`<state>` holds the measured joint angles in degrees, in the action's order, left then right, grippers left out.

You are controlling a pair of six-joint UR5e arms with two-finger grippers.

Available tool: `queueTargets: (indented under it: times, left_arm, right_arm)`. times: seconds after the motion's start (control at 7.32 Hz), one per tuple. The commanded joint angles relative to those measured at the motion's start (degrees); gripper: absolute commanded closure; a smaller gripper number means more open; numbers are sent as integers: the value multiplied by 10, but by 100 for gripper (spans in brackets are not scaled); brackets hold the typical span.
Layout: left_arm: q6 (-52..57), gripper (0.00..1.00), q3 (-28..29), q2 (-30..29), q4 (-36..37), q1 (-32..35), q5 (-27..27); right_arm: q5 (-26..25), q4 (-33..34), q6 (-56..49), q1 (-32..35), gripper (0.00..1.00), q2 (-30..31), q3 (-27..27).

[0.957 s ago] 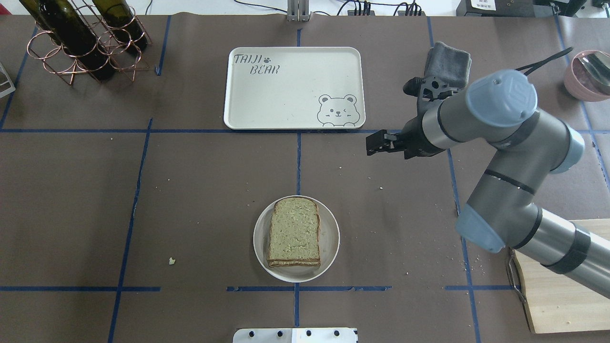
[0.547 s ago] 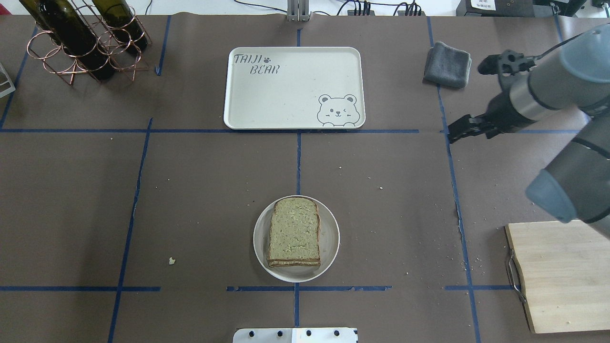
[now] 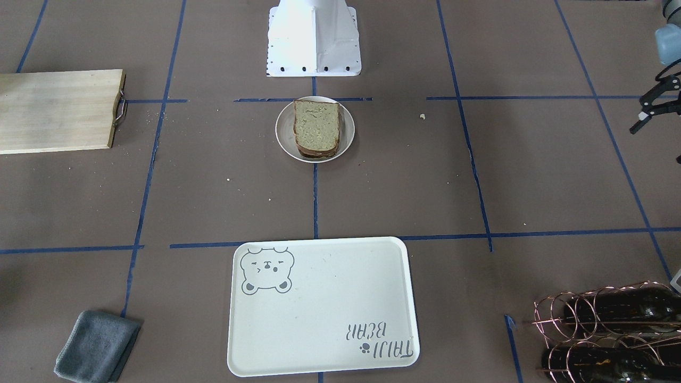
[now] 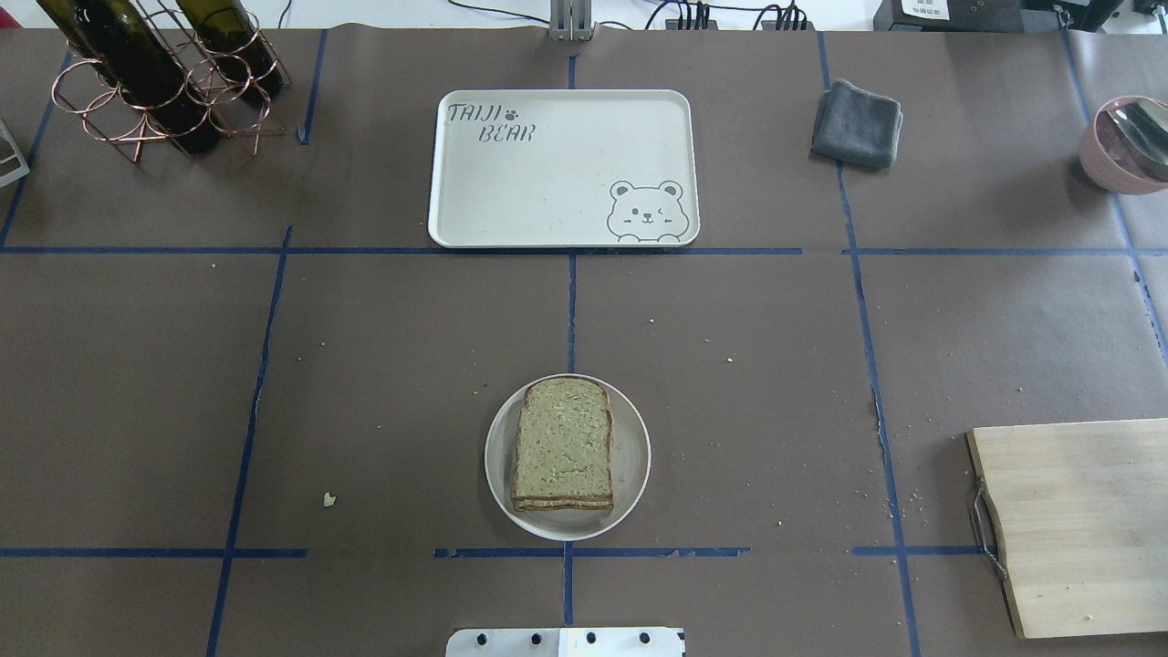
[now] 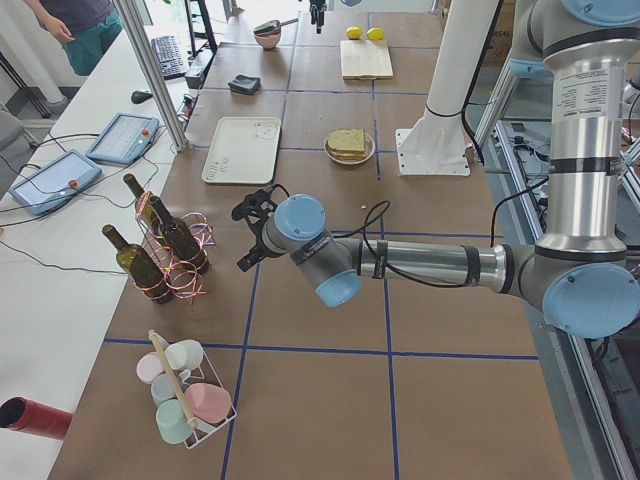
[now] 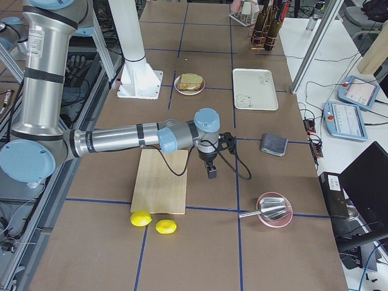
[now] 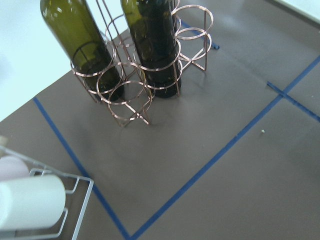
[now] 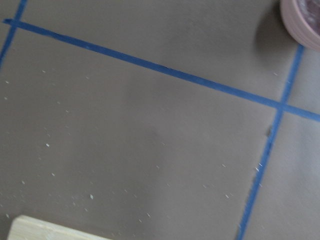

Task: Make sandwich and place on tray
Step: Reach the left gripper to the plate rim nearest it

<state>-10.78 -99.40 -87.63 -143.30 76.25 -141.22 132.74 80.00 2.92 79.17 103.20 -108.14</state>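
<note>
The sandwich is two stacked bread slices with dark crusts on a small round white plate near the robot's base; it also shows in the front-facing view. No egg shows. The cream tray with the bear drawing lies empty at the table's far middle. My left gripper hangs at the far left end near the bottle rack, far from the sandwich; it is wide open. My right gripper points down beside the wooden board; it is wide open.
A wooden board with a metal handle lies at the front right, with two lemons beyond it. There is a grey cloth at the back right, a pink bowl at the right edge and a copper bottle rack at the back left.
My right arm has pulled away to the right and left the overhead view. The sandwich, plate and tray have not moved.
</note>
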Motion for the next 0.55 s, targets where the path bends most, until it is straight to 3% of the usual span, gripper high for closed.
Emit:
queueTargets:
  times: [0.0,0.41]
  left_arm:
    - [-142,0,-43,-39,12,-154,20]
    - [-356,0,-84,-49,48,-317,202]
  right_arm:
    - [13,9,-83,82,0,75,-3]
    - [11,6,-86,90,0,94,-3]
